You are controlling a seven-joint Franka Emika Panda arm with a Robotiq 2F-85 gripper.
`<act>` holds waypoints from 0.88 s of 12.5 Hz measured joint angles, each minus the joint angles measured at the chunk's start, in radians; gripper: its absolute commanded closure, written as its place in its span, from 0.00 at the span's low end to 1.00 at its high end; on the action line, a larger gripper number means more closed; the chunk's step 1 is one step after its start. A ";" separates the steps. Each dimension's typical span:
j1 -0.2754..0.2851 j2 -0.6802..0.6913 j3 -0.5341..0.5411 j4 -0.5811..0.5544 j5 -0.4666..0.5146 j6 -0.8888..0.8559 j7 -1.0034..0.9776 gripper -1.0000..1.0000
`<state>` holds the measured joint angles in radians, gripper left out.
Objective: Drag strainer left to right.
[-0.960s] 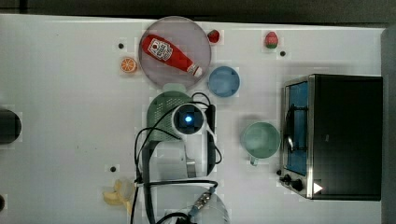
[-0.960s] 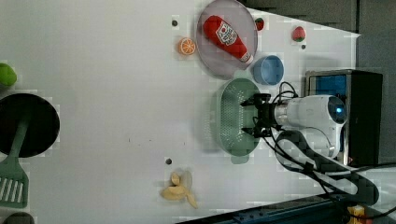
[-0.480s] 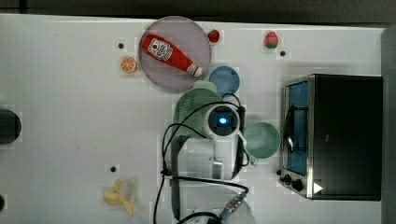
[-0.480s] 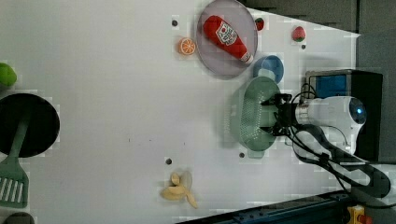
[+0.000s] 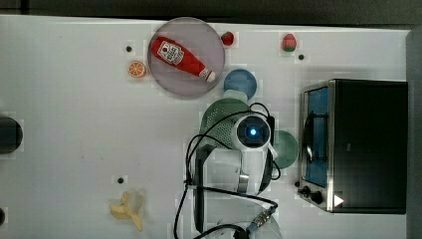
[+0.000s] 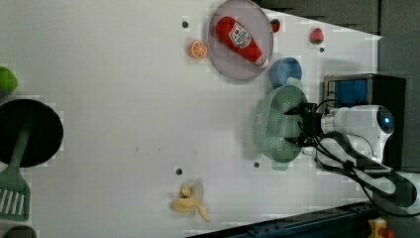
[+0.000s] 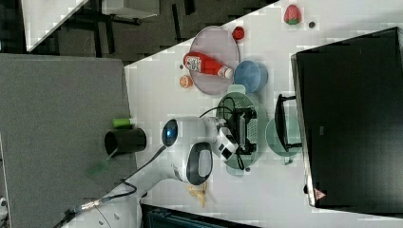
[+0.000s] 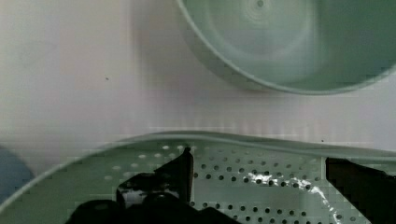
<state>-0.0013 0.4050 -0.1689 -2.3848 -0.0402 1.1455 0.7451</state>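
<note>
Drag step nearly run: strainer (image 6: 278, 124) sits near counter's middle, between blue bowl (image 6: 286, 70) and green mug (image 5: 285, 148), close to both. Fingers (image 8: 180, 170) spread wide inside perforated basin, grasping nothing. Judged next: lift arm straight up, clear of rim. Strainer, bowl, mug hold nothing; ketchup bottle (image 5: 180, 57) lies on round plate (image 5: 214, 37).
</note>
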 measured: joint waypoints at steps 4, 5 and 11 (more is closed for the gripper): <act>-0.003 -0.021 -0.004 -0.004 -0.010 0.012 -0.078 0.00; -0.008 -0.039 0.010 -0.004 -0.003 -0.021 -0.109 0.00; -0.009 -0.347 0.099 0.047 -0.001 -0.465 -0.454 0.00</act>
<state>-0.0100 0.0582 -0.0701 -2.3379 -0.0412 0.6802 0.2910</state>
